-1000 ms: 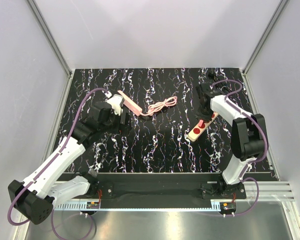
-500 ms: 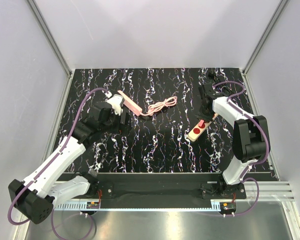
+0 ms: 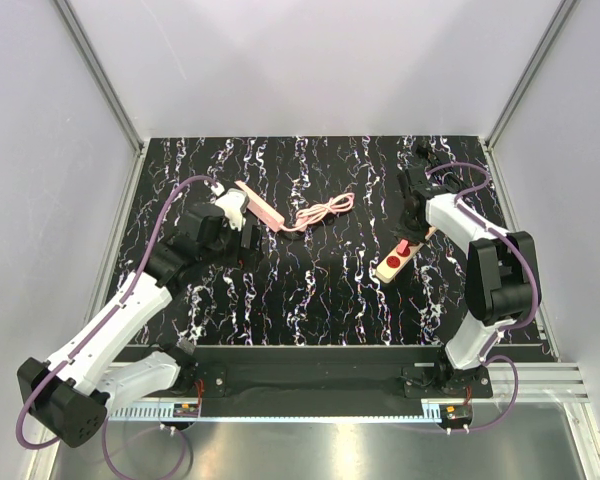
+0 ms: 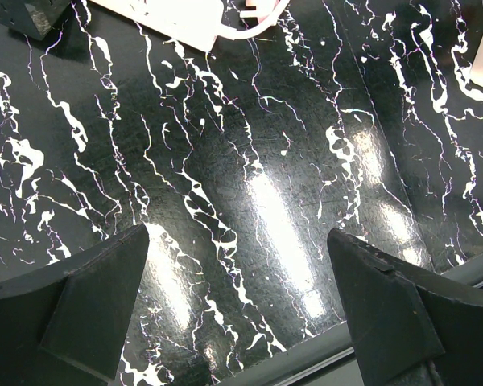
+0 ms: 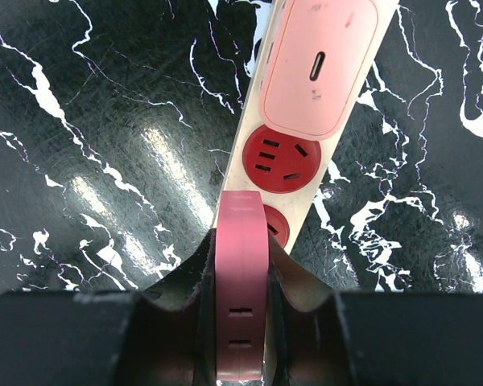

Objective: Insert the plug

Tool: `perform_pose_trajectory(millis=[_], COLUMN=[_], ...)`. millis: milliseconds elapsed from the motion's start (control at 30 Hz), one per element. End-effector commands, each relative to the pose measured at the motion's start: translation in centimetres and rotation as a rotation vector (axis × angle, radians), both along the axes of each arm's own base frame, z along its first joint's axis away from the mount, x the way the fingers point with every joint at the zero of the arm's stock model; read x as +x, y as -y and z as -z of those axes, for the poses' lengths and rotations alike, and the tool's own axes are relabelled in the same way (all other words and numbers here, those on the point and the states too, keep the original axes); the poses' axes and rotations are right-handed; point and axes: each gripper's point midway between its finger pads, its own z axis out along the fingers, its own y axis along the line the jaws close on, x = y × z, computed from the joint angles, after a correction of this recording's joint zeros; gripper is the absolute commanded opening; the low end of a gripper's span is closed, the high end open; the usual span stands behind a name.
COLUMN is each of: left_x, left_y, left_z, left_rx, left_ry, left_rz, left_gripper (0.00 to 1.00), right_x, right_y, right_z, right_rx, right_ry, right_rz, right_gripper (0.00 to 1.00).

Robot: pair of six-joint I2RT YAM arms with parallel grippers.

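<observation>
A cream power strip (image 3: 391, 266) with red sockets lies at the right of the marbled table. My right gripper (image 3: 410, 228) is shut on a pink-red plug (image 3: 403, 246) and holds it upright over the strip. In the right wrist view the plug (image 5: 241, 273) sits between my fingers, over the strip (image 5: 258, 133). It partly hides one red socket (image 5: 277, 226); another red socket (image 5: 280, 158) is bare just beyond it. My left gripper (image 3: 242, 240) is open and empty at the left; its fingers (image 4: 97, 305) hang over bare table.
A pink bar (image 3: 261, 206) with a coiled pink cable (image 3: 326, 210) lies at the back middle. A white block (image 4: 177, 18) with a white cord shows at the top of the left wrist view. The table's metal front edge (image 4: 322, 366) is close below.
My right arm shifted slightly, its elbow moving right; the plug and strip sit in the same place as one second ago. The left arm has not moved.
</observation>
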Motion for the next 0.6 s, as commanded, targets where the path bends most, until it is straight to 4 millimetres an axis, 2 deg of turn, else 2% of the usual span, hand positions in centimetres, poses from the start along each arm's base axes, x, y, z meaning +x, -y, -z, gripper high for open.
perform_pose_trajectory(millis=[0, 367, 567], left_x=[0.5, 0.4, 0.3], left_y=[0.6, 0.2, 0.4], left_z=[-0.7, -1.4, -1.5], left_rx=[-0.016, -0.022, -0.031], left_ry=[0.029, 0.058, 0.052], left_rz=[0.015, 0.005, 0.014], left_gripper=[0.99, 0.99, 0.99], right_x=[-14.7, -14.3, -13.6], right_y=[4.2, 4.5, 5.7], right_z=[5.5, 7.4, 6.1], right_rx=[-0.141, -0.141, -0.213], right_ry=[-0.626, -0.728, -0.690], right_rz=[-0.075, -0.086, -0.040], right_gripper=[0.00, 0.00, 0.00])
